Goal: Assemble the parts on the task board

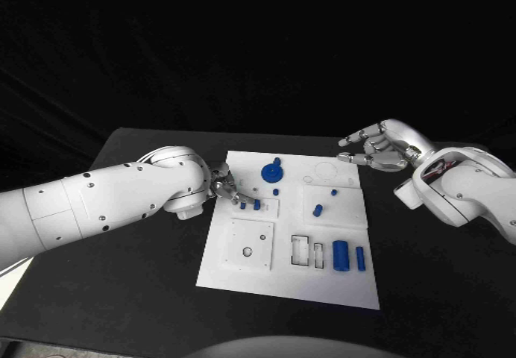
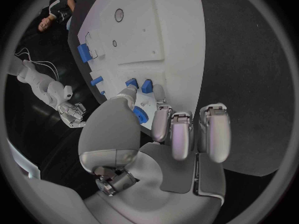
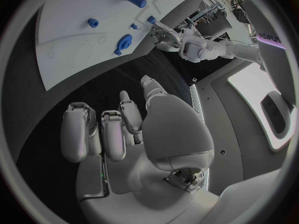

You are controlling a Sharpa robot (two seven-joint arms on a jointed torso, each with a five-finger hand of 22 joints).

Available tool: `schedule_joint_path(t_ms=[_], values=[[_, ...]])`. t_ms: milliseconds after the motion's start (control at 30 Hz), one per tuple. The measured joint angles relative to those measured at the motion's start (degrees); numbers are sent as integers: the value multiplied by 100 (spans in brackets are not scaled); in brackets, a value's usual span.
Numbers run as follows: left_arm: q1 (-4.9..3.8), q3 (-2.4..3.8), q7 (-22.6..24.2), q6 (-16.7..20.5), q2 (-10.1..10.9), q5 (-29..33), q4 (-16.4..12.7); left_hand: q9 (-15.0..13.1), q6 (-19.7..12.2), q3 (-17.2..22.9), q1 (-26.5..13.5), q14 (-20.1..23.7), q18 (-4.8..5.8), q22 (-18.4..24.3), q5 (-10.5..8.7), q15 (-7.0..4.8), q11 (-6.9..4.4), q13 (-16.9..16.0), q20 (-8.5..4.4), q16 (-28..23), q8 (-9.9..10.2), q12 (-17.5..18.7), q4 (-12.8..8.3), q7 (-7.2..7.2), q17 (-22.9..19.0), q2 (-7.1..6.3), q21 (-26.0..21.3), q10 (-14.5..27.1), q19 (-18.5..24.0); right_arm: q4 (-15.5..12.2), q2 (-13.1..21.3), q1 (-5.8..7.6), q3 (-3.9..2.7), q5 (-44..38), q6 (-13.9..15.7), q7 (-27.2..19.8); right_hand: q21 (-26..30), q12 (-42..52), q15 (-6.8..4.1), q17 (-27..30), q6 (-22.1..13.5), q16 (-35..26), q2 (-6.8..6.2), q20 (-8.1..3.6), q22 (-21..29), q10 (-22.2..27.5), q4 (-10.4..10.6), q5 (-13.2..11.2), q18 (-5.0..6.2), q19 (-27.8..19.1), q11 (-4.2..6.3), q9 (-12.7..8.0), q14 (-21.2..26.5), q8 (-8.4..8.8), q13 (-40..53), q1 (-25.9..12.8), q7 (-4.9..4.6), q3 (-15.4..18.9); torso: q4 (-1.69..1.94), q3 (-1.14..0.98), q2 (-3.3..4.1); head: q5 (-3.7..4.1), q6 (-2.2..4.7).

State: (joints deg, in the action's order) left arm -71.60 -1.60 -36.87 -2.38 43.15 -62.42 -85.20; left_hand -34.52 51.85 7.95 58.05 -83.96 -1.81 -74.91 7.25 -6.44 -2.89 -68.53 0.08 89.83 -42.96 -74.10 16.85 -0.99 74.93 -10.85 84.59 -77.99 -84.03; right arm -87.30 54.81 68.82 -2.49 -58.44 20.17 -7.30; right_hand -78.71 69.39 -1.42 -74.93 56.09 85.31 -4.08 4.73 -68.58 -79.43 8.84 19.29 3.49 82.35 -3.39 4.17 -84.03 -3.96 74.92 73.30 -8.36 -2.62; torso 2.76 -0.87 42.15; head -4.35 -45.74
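The job looks only part done: on the white task board (image 1: 323, 287) mid-frame, blue parts (image 1: 341, 255) lie loose, the left hand (image 1: 225, 184) is above small parts (image 1: 242, 202), the right hand (image 1: 379, 148) hovers upper right, fingers apart

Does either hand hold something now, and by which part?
The right hand holds nothing. The left hand has fingertips above small blue parts on the task board; a grip cannot be told.

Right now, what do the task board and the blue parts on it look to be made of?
Task board: probably rigid plastic, matte white, with cut slots and holes and no glare. Blue parts, such as the gear and the cylinder: likely moulded or printed plastic, uniform saturated colour, dull sheen. I cannot confirm either.
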Motion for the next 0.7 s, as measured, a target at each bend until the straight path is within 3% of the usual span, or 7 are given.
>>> schedule_joint_path(t_ms=[67,133,200,267,400,567,700], values=[[-2,12,29,71,34,131,-12,95,-223,-24,38,-1,-36,0,0,87,92,669,26,0,137,562,5,-112,0,38,-284,500,0,2,-1,-2,0,0,0,0,0,0,0,0,0,0,0,0,0,0,0,0,0,0,0,0,0,0,0,0,0,0,-1,-1,1,3,0],[-6,23,137,208,95,428,-21,240,-551,-83,52,-5,-227,410,0,224,248,1553,144,-105,321,1342,-2,-277,-1,52,-970,1249,154,6,-2,-6,0,0,0,0,0,0,0,0,0,0,0,0,0,0,0,0,0,0,0,0,0,0,0,0,0,0,-1,-2,1,4,5],[-7,31,326,357,145,768,-25,391,-943,-348,111,56,-505,1698,23,404,443,2192,284,-795,491,1926,-35,-472,-12,106,-2244,1997,784,11,-5,-9,0,0,0,0,0,0,0,0,0,0,0,0,0,0,0,0,0,0,0,0,0,0,0,0,0,0,0,-4,1,12,9],[-8,34,552,496,174,1069,-25,582,-1243,-681,216,675,-760,3148,47,569,623,2479,443,-1933,643,2250,-26,-654,-818,83,-3763,2533,1565,17,-9,-13,0,1,0,0,0,0,0,1,0,0,0,0,0,0,0,0,0,0,0,0,0,0,0,0,0,0,2,-4,1,21,13],[-8,36,1123,764,192,1578,-19,890,-1464,-830,577,1829,-757,4021,67,787,846,2997,708,-3735,730,2710,30,-874,-2547,145,-4890,3106,1940,27,-18,-26,1,1,-1,0,0,0,0,1,0,0,0,0,0,0,0,0,0,0,0,0,0,0,0,0,0,0,5,-4,1,32,14],[-8,37,1934,982,120,1848,34,1237,-1465,146,1866,2066,-758,4415,14,837,928,3540,766,-4159,898,3156,-517,-923,-3025,668,-5372,3317,1950,34,-25,-38,2,1,-3,-2,-1,0,0,1,0,0,0,0,0,0,0,0,0,0,0,0,0,0,0,0,0,0,5,-4,1,43,34],[-10,27,2563,1143,-119,1591,195,1806,-899,880,2583,1913,-811,4519,-46,724,839,4301,646,-4082,1355,3748,-784,-831,-3161,355,-5428,3005,1652,39,-30,-46,2,2,-3,-3,-1,0,0,1,0,0,0,0,0,0,0,0,0,0,0,0,0,0,0,0,0,0,5,-4,-1,71,66]])
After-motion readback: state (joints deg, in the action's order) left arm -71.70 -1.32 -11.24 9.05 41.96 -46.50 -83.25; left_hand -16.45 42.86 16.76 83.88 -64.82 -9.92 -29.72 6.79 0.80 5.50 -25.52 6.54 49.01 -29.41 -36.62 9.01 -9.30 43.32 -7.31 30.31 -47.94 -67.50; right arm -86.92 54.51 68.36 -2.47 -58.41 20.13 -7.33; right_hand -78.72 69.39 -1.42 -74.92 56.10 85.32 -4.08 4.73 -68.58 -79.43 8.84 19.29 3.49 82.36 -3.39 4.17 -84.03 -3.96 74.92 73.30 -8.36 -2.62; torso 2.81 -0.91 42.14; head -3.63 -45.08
